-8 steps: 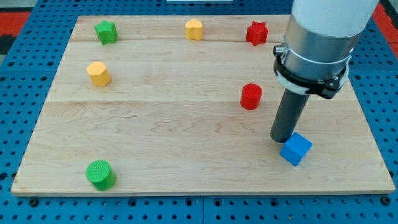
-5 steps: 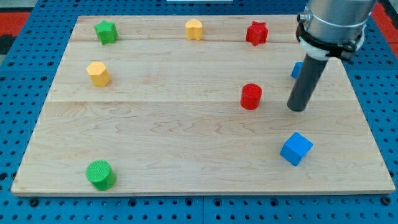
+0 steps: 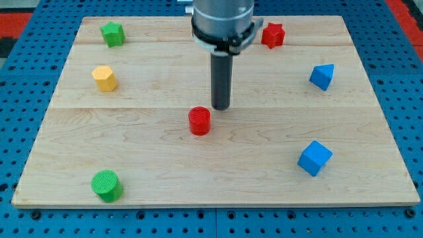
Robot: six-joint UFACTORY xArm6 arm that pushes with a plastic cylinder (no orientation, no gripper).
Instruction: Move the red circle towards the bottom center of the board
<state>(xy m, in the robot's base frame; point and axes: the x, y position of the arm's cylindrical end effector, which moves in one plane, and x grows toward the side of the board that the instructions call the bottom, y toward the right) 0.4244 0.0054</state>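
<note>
The red circle (image 3: 199,121) is a short red cylinder lying near the middle of the wooden board (image 3: 165,172), slightly left of centre. My tip (image 3: 221,108) is just above and to the right of it, a small gap apart. The rod rises straight up from there to the grey arm body at the view's top.
A green star (image 3: 112,33), a yellow block (image 3: 104,78) and a green circle (image 3: 106,186) lie on the left. A red star (image 3: 272,34), a blue triangular block (image 3: 322,76) and a blue cube (image 3: 314,158) lie on the right. The arm hides the top-centre area.
My tip swung from beside the blue cube up and then left across the board. The red circle has moved left and slightly down. The arm now hides the yellow block at the top centre.
</note>
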